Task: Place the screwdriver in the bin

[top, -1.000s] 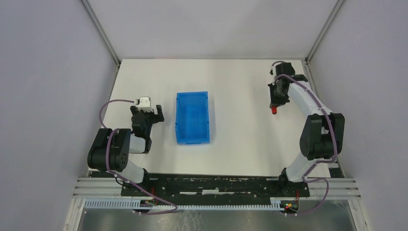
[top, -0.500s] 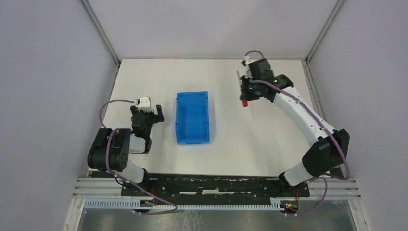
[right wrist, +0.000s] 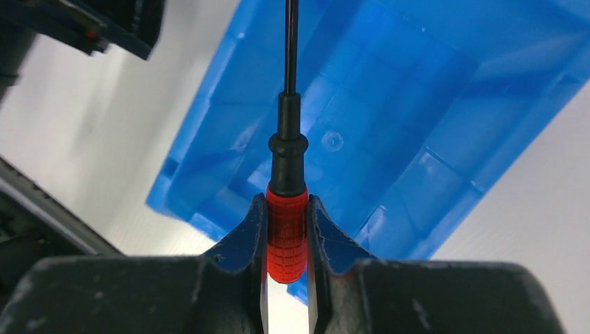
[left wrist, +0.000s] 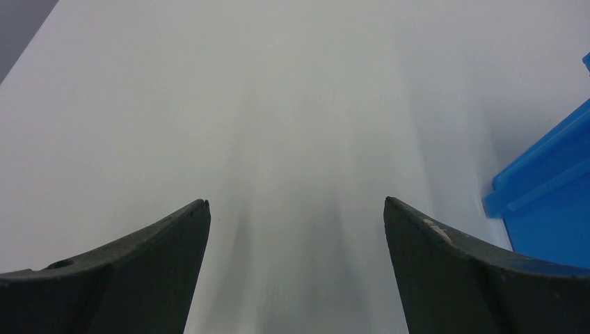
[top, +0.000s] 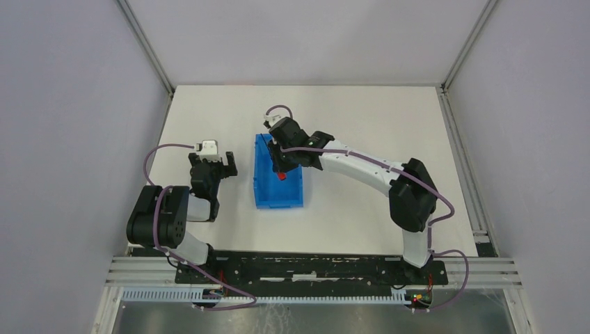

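Evidently R gripper (right wrist: 287,203) pinched screwdriver (right wrist: 287,156) by handle over bin (right wrist: 445,132) for a clean drop; L gripper (left wrist: 296,216) sat wide open, empty.

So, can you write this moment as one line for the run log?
stage: holding over bin, not released | right gripper: shut on screwdriver, above blue bin | left gripper: open, empty, beside bin
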Motion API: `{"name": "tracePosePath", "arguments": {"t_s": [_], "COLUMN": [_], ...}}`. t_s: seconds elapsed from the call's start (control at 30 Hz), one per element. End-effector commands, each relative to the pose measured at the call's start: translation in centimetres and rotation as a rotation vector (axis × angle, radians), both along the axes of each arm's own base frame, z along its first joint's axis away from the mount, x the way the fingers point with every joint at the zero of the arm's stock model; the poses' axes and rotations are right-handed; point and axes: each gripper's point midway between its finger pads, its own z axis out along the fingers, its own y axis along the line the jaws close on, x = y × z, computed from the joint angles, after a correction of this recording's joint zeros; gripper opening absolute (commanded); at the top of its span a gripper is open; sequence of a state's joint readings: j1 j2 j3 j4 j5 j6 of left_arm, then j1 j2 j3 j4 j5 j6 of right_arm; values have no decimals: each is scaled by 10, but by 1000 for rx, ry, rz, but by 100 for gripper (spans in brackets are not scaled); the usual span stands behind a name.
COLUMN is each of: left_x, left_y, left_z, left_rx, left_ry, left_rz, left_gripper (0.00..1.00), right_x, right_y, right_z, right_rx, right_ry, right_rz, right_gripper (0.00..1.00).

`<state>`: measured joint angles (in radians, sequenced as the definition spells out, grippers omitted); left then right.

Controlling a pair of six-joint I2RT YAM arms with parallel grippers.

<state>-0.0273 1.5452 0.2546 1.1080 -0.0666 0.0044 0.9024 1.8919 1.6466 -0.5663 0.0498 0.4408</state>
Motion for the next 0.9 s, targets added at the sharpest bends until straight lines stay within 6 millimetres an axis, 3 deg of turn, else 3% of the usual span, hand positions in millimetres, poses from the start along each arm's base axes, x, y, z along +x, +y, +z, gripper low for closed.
{"name": "tracePosePath", "arguments": {"t_s": [0.0,0.27,0.4,0.57,0.73,0.87], "left_x": [4,4,4,4,4,4], "left_y": [-1,-1,-1,-1,-1,-1], "left_z": [15,15,15,15,15,15], "left_rx": [-32,-32,-32,-32,-31,-32], "left_ry": [-52,-54,-53,-54,-54,-54], "left_rz": [-1,-2,-2,-2,-2,-1], "left_gripper": [100,100,100,100,100,100], "right_x": [12,10,9,8,10,14], "right_y": [1,-3,-4,-2,2,8], "right_z": [-13,-88,-111,-119,-110,-92], "right_rx": [-42,-193,-230,-223,-204,-178], "right_ry": [-45,-6,5,6,-9,-39], "right_rz": [-76,-88,-93,-99,-101,-99], "right_gripper": [0,1,7,27,43,45]}}
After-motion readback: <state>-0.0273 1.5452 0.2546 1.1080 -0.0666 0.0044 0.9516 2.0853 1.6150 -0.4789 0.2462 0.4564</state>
